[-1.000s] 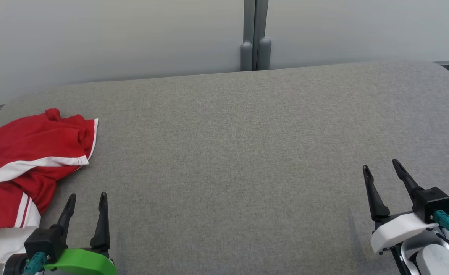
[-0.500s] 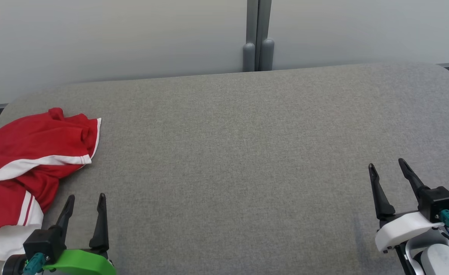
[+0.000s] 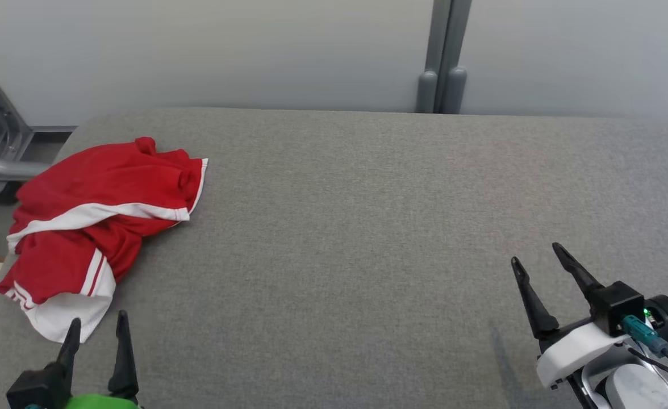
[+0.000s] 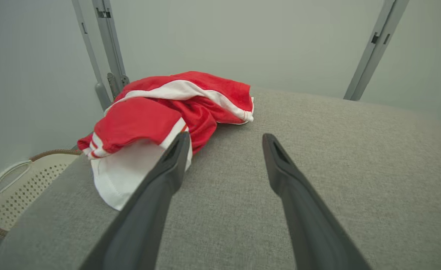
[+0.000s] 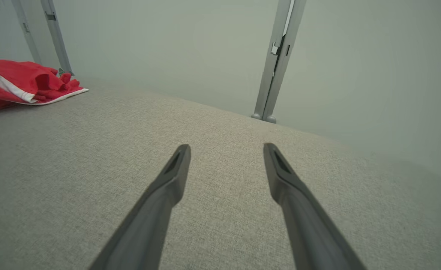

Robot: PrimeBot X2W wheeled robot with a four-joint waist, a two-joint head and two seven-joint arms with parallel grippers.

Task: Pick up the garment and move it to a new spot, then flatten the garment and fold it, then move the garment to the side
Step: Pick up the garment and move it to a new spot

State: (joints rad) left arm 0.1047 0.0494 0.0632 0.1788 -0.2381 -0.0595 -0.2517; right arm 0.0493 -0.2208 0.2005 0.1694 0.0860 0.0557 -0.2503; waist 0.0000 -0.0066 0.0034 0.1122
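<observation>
Dark-fingered left claw is green-bodied, the right claw white-bodied.

No text, label, brand or number can be read in any view. The garment is red with plain white stripes and shows no lettering.
</observation>
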